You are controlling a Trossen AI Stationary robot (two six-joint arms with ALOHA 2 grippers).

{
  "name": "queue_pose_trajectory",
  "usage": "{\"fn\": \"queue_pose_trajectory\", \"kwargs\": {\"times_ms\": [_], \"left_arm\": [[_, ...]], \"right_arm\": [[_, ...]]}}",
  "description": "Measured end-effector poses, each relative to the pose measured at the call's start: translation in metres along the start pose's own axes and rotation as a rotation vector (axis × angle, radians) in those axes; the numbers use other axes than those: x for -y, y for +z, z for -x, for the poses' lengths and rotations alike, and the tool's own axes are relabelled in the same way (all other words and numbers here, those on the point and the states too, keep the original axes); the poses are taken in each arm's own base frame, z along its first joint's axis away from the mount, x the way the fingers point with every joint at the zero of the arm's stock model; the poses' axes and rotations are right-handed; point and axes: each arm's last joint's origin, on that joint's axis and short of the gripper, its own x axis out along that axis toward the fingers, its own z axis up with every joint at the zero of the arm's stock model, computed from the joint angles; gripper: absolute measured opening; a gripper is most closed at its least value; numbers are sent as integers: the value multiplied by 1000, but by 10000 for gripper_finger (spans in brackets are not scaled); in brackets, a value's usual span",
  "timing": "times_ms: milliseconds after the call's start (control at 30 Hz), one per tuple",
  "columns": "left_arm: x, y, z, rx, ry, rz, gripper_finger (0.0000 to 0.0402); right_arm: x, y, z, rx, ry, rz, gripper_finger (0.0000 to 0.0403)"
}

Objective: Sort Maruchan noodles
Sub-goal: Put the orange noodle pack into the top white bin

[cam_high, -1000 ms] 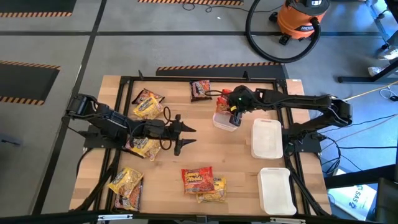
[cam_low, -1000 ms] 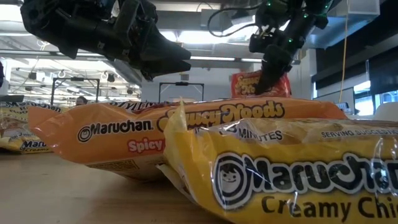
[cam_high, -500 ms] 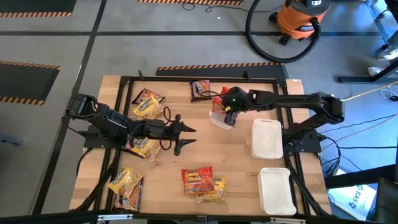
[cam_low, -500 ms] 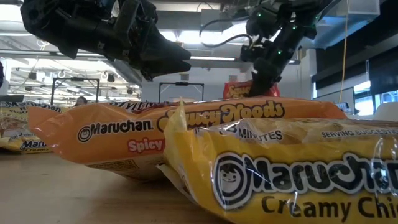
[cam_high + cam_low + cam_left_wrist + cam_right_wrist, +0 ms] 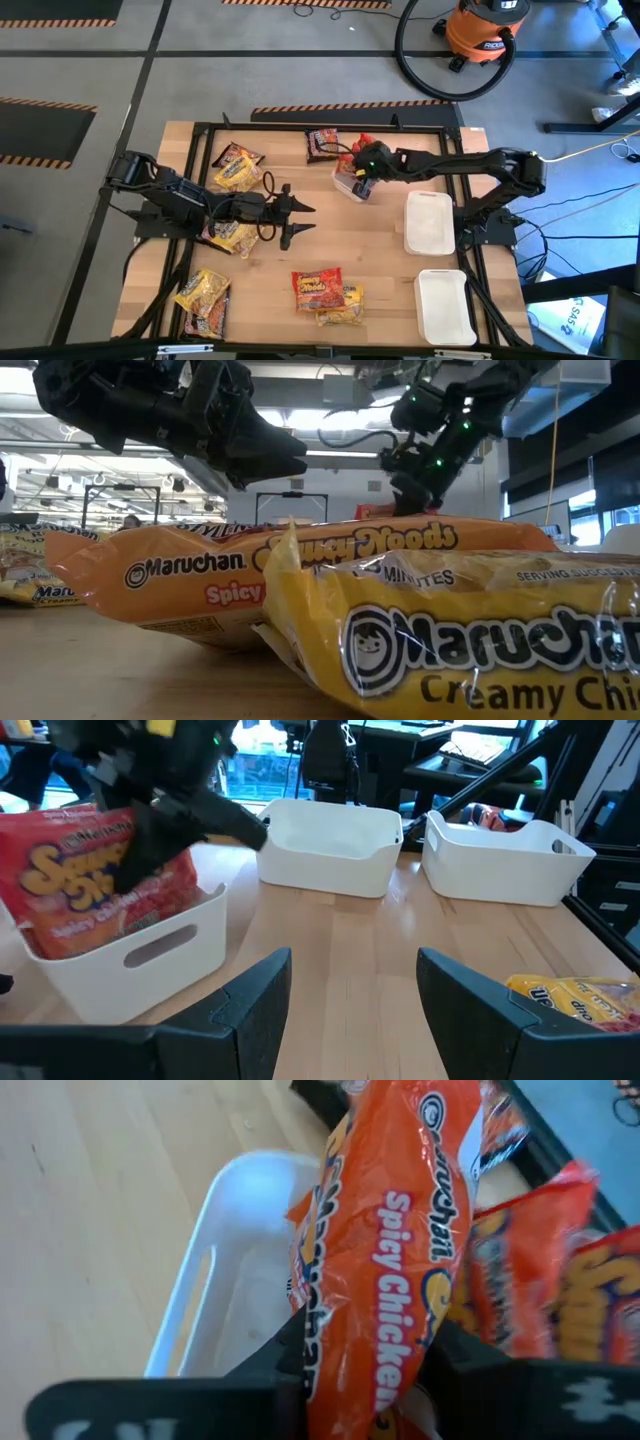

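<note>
Over the preceding second the right gripper (image 5: 362, 183) has travelled leftward across the far part of the table and sunk lower, carrying its packet with it, while the left arm has not shifted. The right gripper's fingers are closed on a red Spicy Chicken packet (image 5: 385, 1270), pinched across its flat faces near mid-length and held edge-up over the white bin (image 5: 347, 186), which already holds another red packet (image 5: 95, 880). The left gripper (image 5: 290, 214) hangs near the table's centre with its fingers half open and nothing between them. The remaining Maruchan noodles lie scattered: a dark packet (image 5: 322, 144) just beyond the bin, yellow and dark ones at the far left (image 5: 236, 166), more at the near left (image 5: 203, 296), and an orange-red and a yellow one at the near centre (image 5: 318, 288). Two more white bins (image 5: 430, 222) stand at the right. Judged by appearance, each packet is light, its film slick and crinkly, with a brittle noodle block inside; a moderate pinch across the broad faces at mid-length should hold best, since a grip on the sealed end invites slipping and a hard squeeze risks cracking the block.
</note>
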Motion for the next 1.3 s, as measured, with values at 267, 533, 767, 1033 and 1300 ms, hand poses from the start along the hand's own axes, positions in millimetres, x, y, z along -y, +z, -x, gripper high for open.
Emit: {"fn": "queue_pose_trajectory", "kwargs": {"times_ms": [267, 533, 767, 1033, 1300], "left_arm": [[0, 0, 0, 0, 0, 0, 209], [0, 0, 0, 0, 0, 0, 209], [0, 0, 0, 0, 0, 0, 209], [0, 0, 0, -2, 0, 0, 209], [0, 0, 0, -3, 0, -1, 209]], "right_arm": [[-2, -25, -10, -8, 13, -31, 83], [-2, -30, -11, -22, 14, -45, 96], [0, -18, -3, -55, -4, -37, 203], [4, -4, 44, 13, 77, -71, 304], [-27, 3, 109, 243, 243, -12, 310]]}}
